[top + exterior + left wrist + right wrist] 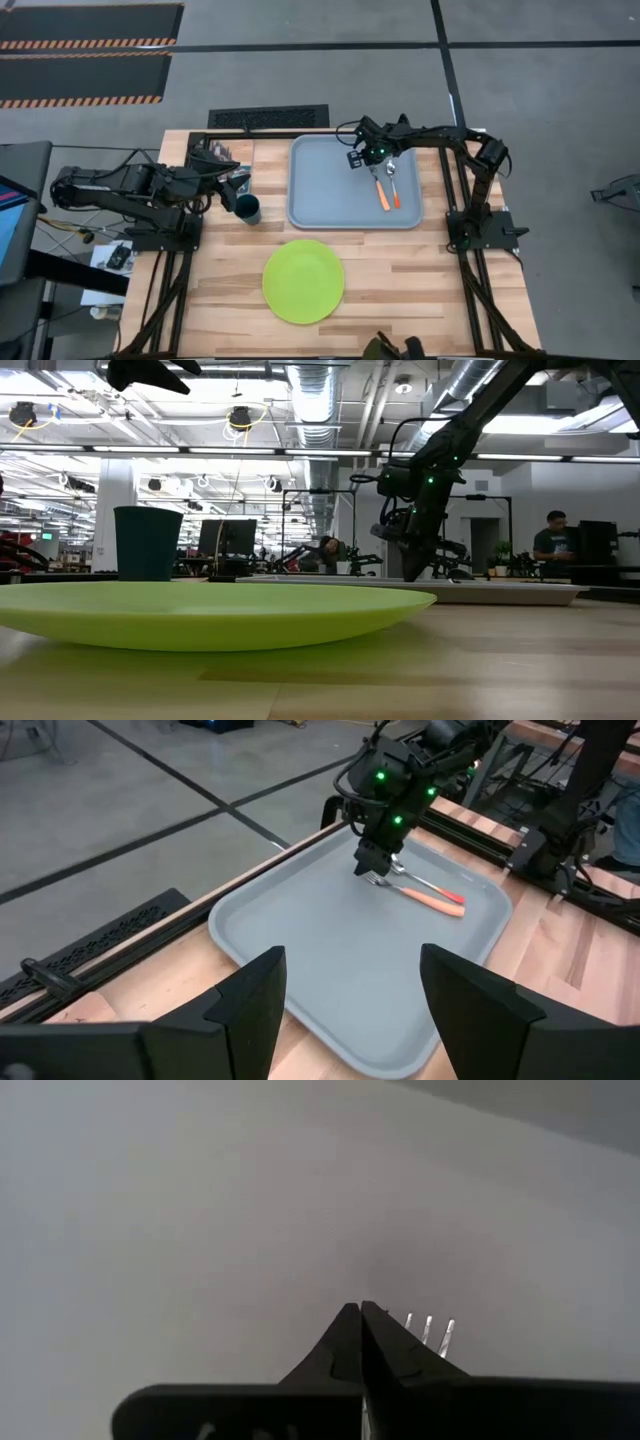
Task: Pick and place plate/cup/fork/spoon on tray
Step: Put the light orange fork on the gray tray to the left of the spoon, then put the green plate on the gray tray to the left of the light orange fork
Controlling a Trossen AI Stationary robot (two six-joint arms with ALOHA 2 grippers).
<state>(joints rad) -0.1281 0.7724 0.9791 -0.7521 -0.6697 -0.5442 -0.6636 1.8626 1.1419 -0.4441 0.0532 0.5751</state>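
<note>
- Two utensils, the fork [380, 186] and the spoon [394, 184], lie on the tray [320, 195] at its right side, upper centre of the high view.
- Right tool [372, 166], fingers pressed together, sits low over the fork's tines; lift straight up to avoid nudging either one.
- Left tool [350, 1010], fingers spread, hangs well above the cup [248, 209], which stands left of the tray's rim.
- Plate [303, 280] lies lower centre on the tabletop [420, 290], with bare tray floor free.

Wooden table [420, 280], black floor vent [267, 117], striped floor mats [85, 45], person at far desk [552, 540]
</note>
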